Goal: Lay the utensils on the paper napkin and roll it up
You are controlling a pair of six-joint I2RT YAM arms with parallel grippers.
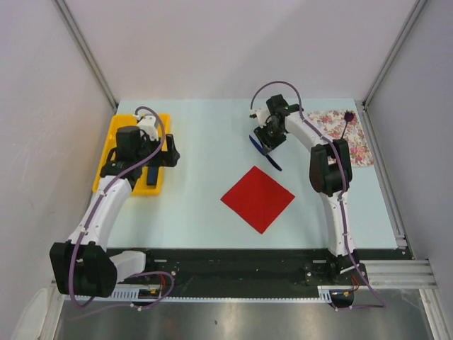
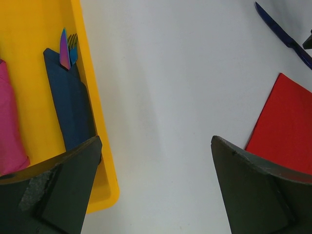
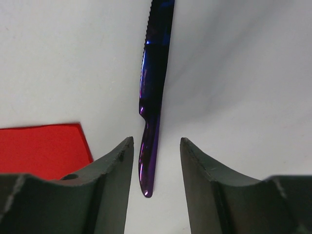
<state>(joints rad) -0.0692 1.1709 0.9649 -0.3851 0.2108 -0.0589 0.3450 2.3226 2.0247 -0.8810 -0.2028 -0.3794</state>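
A dark blue-purple knife (image 1: 265,152) lies on the pale table just beyond the far corner of the red paper napkin (image 1: 257,198). My right gripper (image 3: 156,141) hangs over the knife's handle end (image 3: 148,165), its jaws open on either side of the handle with a gap on both sides. The napkin's corner (image 3: 44,146) shows to the left of that gripper. My left gripper (image 2: 156,141) is wide open over bare table beside the yellow tray (image 2: 92,97), with nothing between its fingers. Knife (image 2: 282,35) and napkin (image 2: 287,126) show at its right.
The yellow tray (image 1: 106,152) at the left holds a dark blue roll (image 2: 70,102) with utensil tips poking out and a pink roll (image 2: 9,126). A white flowered sheet (image 1: 357,145) lies at the far right with a purple utensil (image 1: 347,120) on it.
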